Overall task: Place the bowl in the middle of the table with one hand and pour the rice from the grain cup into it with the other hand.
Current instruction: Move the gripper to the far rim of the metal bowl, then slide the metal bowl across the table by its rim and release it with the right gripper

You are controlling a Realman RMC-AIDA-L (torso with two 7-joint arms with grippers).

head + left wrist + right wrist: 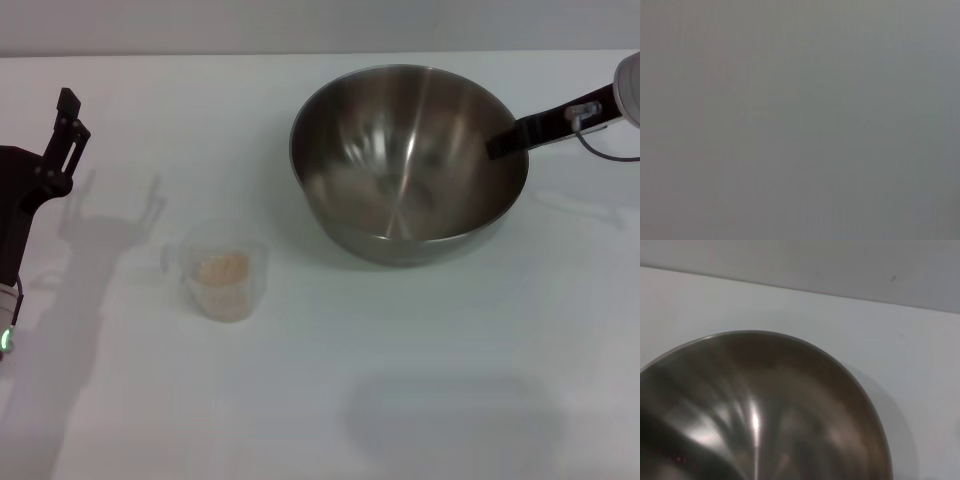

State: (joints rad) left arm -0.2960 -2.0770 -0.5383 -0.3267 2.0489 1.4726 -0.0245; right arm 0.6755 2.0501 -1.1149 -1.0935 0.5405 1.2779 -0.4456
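Right gripper (505, 140) – at bowl (400, 170) rim | grain cup (222, 275) – apart

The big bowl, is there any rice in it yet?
No, the bowl is empty: only bare shiny metal inside. The rice sits in the cup.

The bowl (400, 170) is polished steel, smooth and shiny; its inner wall gives soft blurred reflections and bright streaks, also in the right wrist view (755, 415). The table (420, 400) is white, smooth and matt, without gloss. The cup (222, 272) is clear plastic, thin and see-through. The rice (222, 268) in it looks dull and grainy. The right gripper (505, 140) and left gripper (65, 125) have matt black parts.
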